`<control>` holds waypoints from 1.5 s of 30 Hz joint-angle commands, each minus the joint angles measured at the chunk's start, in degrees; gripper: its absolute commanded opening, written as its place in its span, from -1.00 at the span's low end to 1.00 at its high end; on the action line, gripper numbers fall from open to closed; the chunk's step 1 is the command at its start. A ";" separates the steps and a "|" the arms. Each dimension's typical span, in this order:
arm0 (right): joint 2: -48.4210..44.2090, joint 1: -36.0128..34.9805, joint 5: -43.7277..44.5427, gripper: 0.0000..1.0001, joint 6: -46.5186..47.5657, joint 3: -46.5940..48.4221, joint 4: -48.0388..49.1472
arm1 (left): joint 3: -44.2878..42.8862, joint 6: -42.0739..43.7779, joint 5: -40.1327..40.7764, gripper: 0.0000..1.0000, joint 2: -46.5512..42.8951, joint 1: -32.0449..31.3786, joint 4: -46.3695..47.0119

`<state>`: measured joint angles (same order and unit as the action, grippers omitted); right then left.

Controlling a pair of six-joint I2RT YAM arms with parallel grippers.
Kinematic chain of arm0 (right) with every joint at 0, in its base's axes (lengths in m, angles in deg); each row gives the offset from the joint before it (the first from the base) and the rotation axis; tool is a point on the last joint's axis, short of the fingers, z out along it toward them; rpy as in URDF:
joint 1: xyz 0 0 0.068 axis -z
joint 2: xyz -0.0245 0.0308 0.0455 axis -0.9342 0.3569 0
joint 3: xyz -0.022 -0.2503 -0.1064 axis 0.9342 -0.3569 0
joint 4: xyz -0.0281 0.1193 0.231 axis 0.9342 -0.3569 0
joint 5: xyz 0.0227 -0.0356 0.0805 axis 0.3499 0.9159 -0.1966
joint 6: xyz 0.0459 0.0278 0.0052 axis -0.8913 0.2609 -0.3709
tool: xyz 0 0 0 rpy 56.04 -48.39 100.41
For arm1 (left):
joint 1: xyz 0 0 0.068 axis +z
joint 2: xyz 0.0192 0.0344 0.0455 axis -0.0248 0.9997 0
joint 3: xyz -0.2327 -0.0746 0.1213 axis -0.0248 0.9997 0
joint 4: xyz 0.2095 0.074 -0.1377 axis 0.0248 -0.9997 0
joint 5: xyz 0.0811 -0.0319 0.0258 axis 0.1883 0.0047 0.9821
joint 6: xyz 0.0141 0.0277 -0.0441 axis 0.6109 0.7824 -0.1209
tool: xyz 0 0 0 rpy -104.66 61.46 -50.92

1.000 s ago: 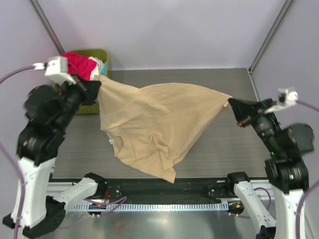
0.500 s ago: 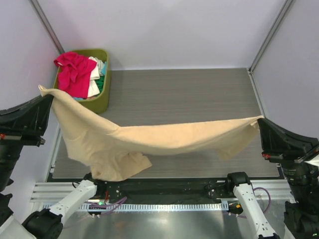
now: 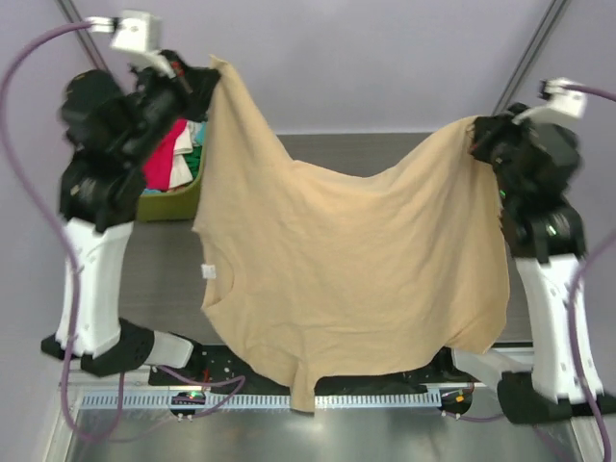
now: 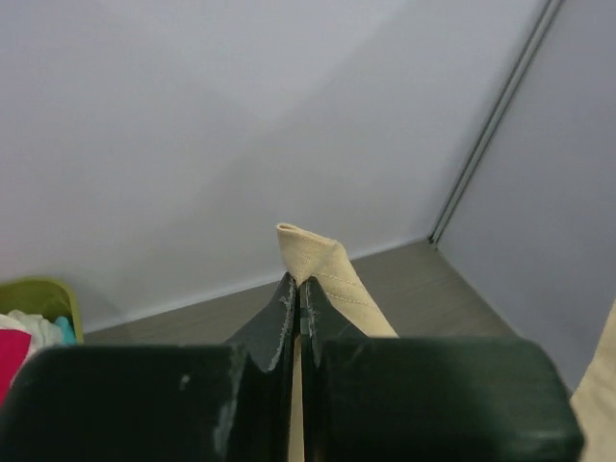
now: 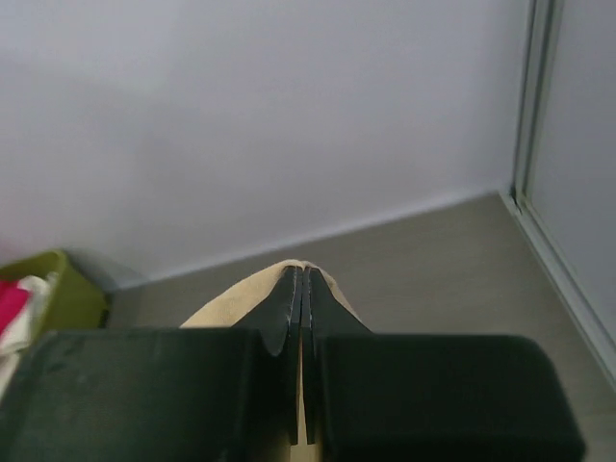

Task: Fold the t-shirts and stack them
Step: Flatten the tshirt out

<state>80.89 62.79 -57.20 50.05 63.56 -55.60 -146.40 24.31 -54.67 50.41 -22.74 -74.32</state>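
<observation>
The tabletop [image 3: 385, 149] lies mostly hidden behind the tan shirt [image 3: 356, 260], which hangs in the air as a wide sheet, strung by its two top corners between the arms. Its upper edge sags in the middle. Its lower part drapes down in front of the near edge of the tabletop, one point trailing lowest.

At the far left stands the basket [image 3: 178, 202], with the other shirts [image 3: 168, 154], pink-red, white and teal, heaped inside.

The left tool [image 3: 207, 79] is pressed together on a small fold of the shirt's edge, as its wrist view shows; the right tool [image 5: 302, 279] pinches the opposite corner the same way, with only a sliver of cloth between the fingers.

A small white label [image 3: 206, 272] shows at the neck opening, on the shirt's left edge.

The cloth looks light and quite limp: it keeps no shape and will sag wherever it is not held. Such thin pinches could slip if tugged. Hemmed edges and corners seem the surest holds.
</observation>
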 commanded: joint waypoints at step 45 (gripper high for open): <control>57.91 6.31 -15.40 0.57 -12.86 -11.66 5.30 | 26.35 -21.41 4.14 0.84 51.08 3.30 7.92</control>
<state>135.88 68.95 -71.80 37.19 48.09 -50.90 -118.01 3.63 -52.44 98.32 -19.68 -66.02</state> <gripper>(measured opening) 0.787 0.921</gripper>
